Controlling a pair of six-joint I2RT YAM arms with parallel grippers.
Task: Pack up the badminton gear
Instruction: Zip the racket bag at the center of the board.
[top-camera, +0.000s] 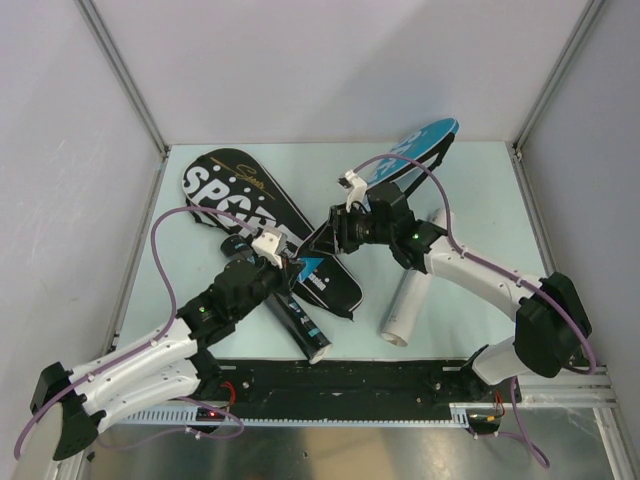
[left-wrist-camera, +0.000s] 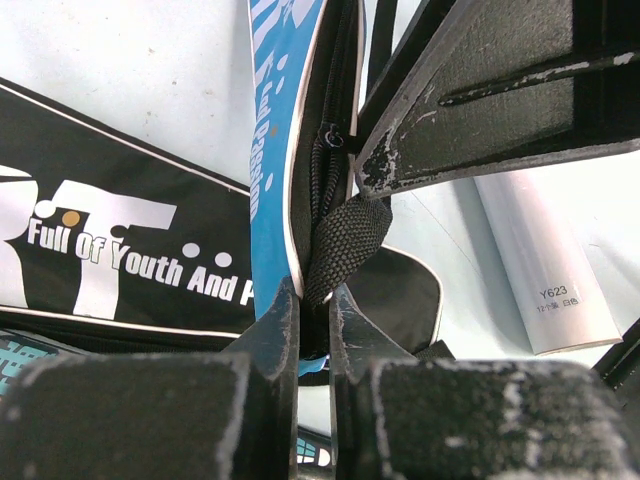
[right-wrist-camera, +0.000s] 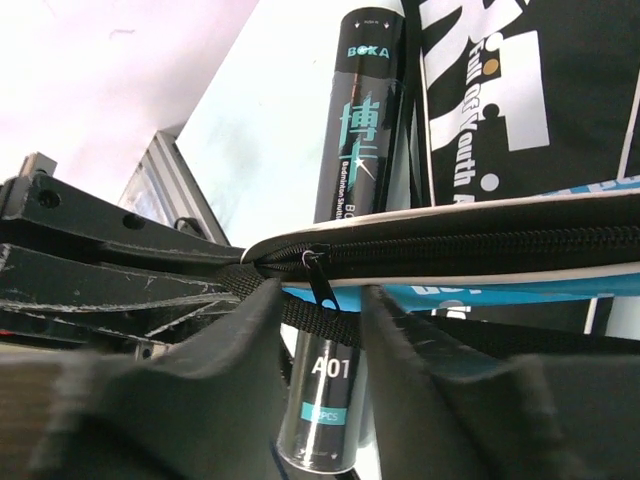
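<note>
A blue racket cover reaches from the back right down to the table's middle, its narrow end lifted between both grippers. My left gripper is shut on the black webbing strap at that end. In the right wrist view the cover's zip runs across, and its small black pull hangs between the open jaws of my right gripper, touching neither finger. A black "SPORT" cover lies flat underneath. A black tube and a white tube lie near the front.
Grey walls close the table on three sides, with metal posts in the back corners. A black rail runs along the near edge by both arm bases. My right gripper's fingers crowd close over my left gripper.
</note>
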